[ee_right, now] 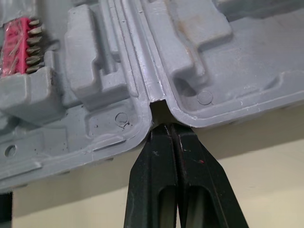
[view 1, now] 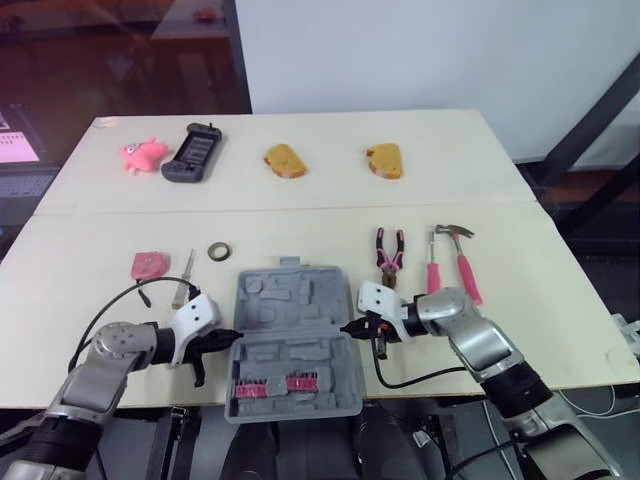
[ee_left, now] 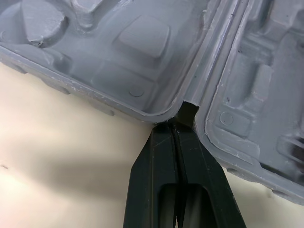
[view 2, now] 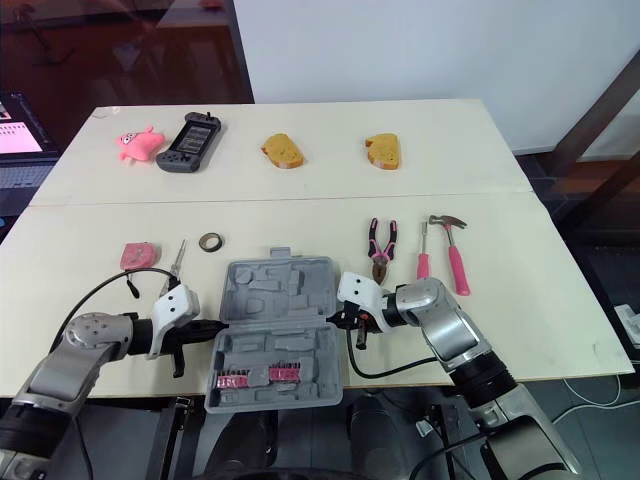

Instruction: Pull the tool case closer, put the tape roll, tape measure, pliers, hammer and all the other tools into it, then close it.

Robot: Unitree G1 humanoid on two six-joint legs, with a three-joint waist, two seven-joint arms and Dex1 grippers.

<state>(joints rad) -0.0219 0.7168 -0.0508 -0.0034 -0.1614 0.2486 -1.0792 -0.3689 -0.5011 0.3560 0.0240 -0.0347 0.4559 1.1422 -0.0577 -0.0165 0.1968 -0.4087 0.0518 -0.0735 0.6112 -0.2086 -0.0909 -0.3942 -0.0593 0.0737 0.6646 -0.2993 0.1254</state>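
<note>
Near the front edge of the cream table (view 1: 560, 300), the grey plastic tool case (view 1: 300, 300) lies open flat, its long axis running away from the robot and its handle pointing to the far side. At its hinge notches, on opposite sides, the left claw (view 1: 232, 338) and the right claw (view 1: 347, 327) touch it, each with fingers pressed together. Pink-handled pliers (view 1: 389, 255) lie just beyond its right side.

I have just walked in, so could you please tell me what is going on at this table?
The robot has its left end effector and right end effector, both shut, with their tips at the hinge notches on either side of the open tool case, near the front edge of the table. The tape roll, tape measure, pliers and hammer lie outside it, not yet packed.
</note>
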